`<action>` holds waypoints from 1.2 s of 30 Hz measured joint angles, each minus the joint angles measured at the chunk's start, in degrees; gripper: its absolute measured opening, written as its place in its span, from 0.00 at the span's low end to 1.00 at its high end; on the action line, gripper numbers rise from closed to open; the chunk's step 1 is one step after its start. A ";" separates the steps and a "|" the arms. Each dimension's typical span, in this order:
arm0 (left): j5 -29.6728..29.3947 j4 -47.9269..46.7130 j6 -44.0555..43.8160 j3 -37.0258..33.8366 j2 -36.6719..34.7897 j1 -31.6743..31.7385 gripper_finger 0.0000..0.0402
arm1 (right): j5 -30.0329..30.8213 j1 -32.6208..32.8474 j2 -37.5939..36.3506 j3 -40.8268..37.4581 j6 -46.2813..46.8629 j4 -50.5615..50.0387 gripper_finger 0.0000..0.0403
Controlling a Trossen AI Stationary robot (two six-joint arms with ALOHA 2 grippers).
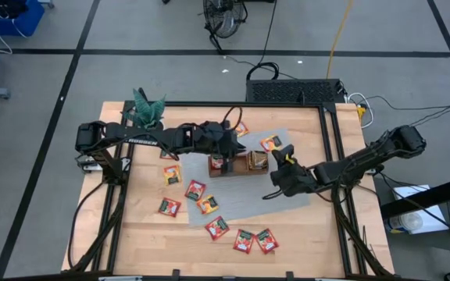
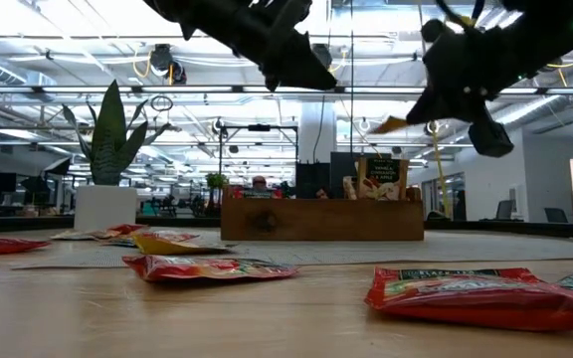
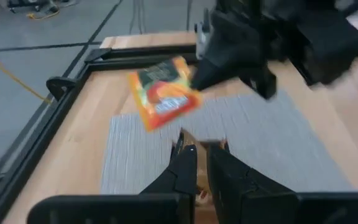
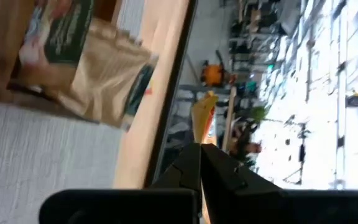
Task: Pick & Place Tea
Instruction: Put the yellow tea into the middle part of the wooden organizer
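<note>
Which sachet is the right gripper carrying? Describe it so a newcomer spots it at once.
Find the wooden tray on the grey mat mid-table. Just to its right, the right gripper hangs above the mat, shut on an orange-yellow sachet. It is the only sachet off the table; the others, mostly red, lie flat on the wood or mat, or stand in the tray.

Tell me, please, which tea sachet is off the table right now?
The orange sachet pinched in the right gripper, held in the air beside the wooden tray; the other sachets lie flat on the table or stand in the tray.

mostly red sachets (image 1: 216, 227), perhaps green-marked
</note>
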 joint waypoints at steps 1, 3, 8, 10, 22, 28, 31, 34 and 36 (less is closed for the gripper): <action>-0.05 0.80 -1.59 0.00 0.00 0.18 0.11 | -0.02 0.60 0.00 0.00 -1.66 1.15 0.00; -0.03 1.83 -5.19 0.02 0.00 1.10 0.11 | -0.10 1.85 0.00 -0.09 -5.35 3.33 0.00; 12.74 2.39 -21.08 0.02 0.00 7.00 0.15 | -0.26 4.63 1.12 -1.83 -19.41 11.92 0.00; 21.01 4.46 -25.87 0.10 0.76 9.51 0.20 | -0.31 5.27 1.98 -2.38 -24.53 16.07 0.00; 35.21 16.71 -43.98 0.11 8.37 12.13 0.55 | -0.80 5.80 5.61 -3.85 -37.67 32.46 0.00; 36.27 18.61 -46.49 0.11 10.43 12.09 0.57 | -4.75 5.47 5.84 -3.82 -40.10 35.37 0.00; 36.42 19.72 -46.35 0.12 10.39 11.77 0.57 | -5.95 4.86 5.84 -3.82 -40.10 36.26 0.00; 36.39 20.04 -46.40 0.13 10.31 11.37 0.57 | -9.04 3.67 5.84 -3.82 -39.59 36.99 0.00; 36.40 20.06 -46.32 0.13 10.32 10.88 0.57 | -10.62 2.59 5.84 -3.82 -39.52 37.12 0.00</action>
